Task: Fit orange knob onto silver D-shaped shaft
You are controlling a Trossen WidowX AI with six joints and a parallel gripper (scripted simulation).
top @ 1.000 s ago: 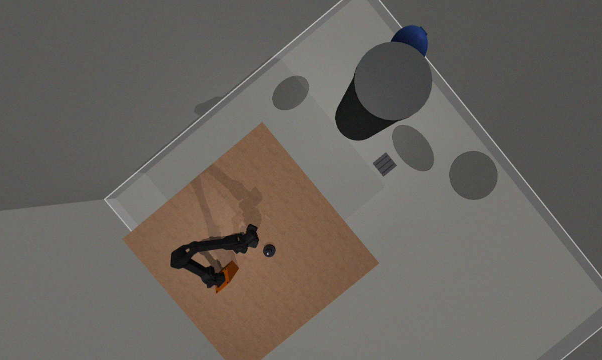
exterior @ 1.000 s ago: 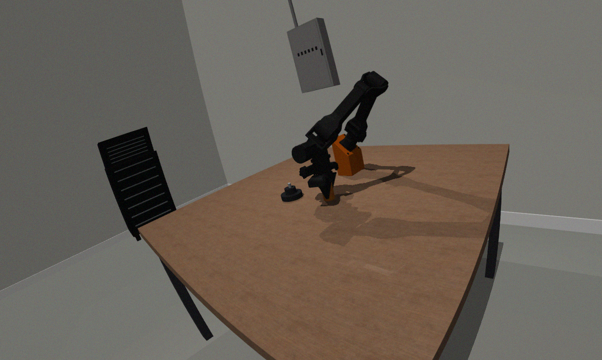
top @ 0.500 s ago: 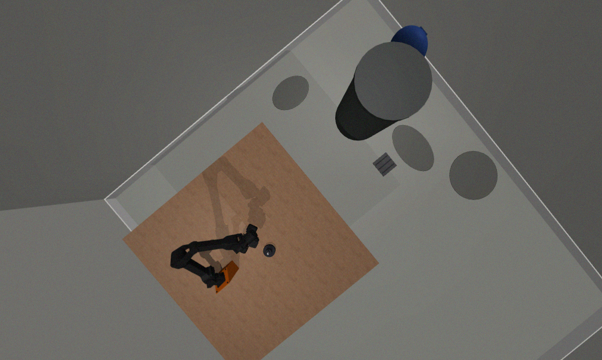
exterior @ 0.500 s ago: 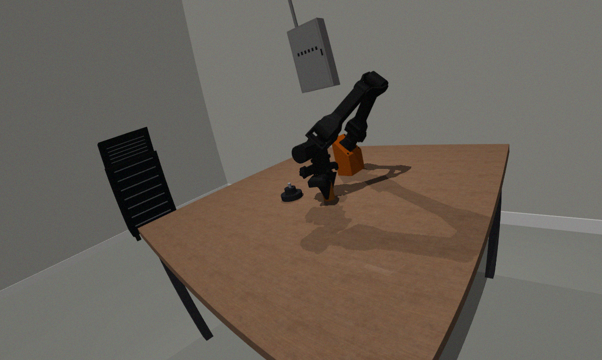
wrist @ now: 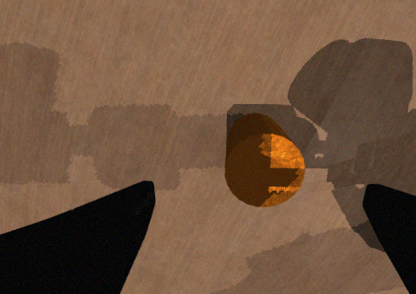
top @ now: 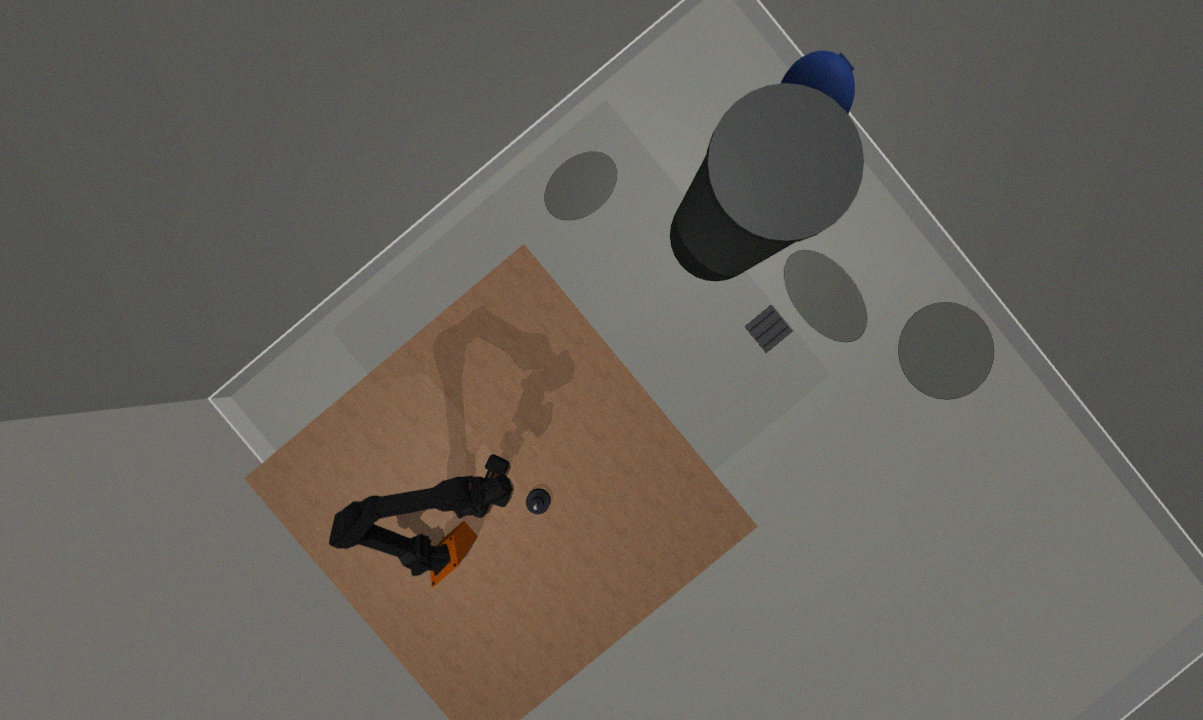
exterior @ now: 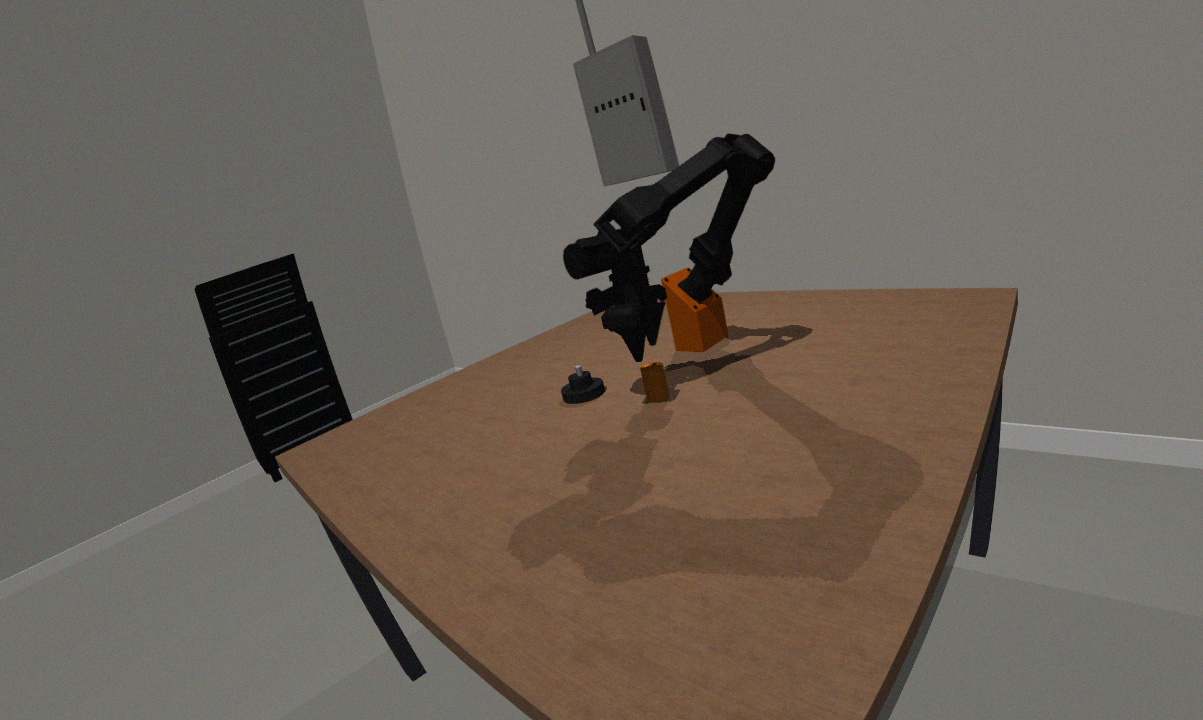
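Hovering above an orange knob (exterior: 655,383) (wrist: 264,168), a black robot gripper (exterior: 645,349) (wrist: 260,195) holds nothing, its fingers spread wide. The knob stands upright on the wooden table (top: 605,537) (exterior: 721,626) (wrist: 130,34), near the round black pedestal (top: 538,501) (exterior: 582,388), whose silver shaft (exterior: 577,369) is bare. Behind the knob sits the arm's orange base (top: 467,538) (exterior: 698,331); no writing is readable on either.

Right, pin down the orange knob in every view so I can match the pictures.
Top: not visible.
Exterior: the orange knob stands mid-picture, right of the pedestal.
Wrist: just right of centre, between the open fingertips.
Shared landmark: the wooden table top.
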